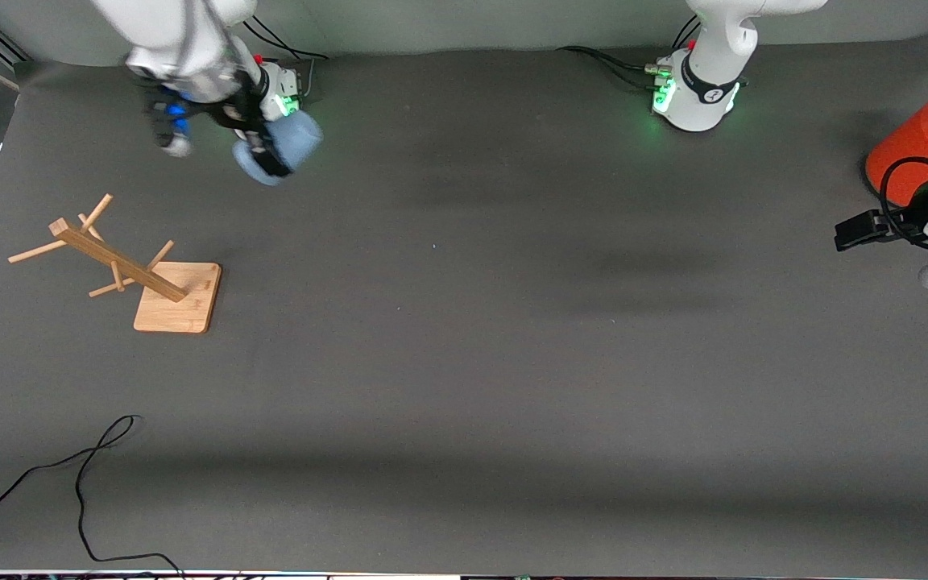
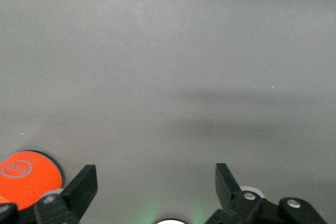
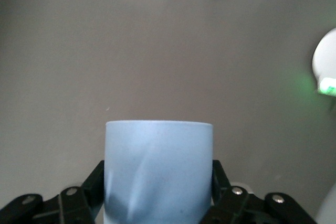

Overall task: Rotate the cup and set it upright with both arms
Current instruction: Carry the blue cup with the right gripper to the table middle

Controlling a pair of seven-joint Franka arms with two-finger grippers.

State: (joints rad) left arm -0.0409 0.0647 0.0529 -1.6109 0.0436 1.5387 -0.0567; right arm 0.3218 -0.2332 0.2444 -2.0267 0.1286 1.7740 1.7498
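My right gripper (image 1: 261,155) is shut on the light-blue cup (image 1: 291,138) and holds it tilted in the air over the table, close to the right arm's base. In the right wrist view the cup (image 3: 158,171) fills the space between the two black fingers (image 3: 93,184), its flat end pointing away from the camera. My left gripper (image 1: 857,229) is open and empty, up in the air at the left arm's end of the table, beside the orange cylinder. In the left wrist view its fingertips (image 2: 86,179) stand wide apart over bare grey mat.
A large orange cylinder (image 1: 911,153) with a grey lid stands at the left arm's end, and shows in the left wrist view (image 2: 23,174). A wooden peg rack (image 1: 122,270) stands at the right arm's end. A black cable (image 1: 85,483) lies near the front edge.
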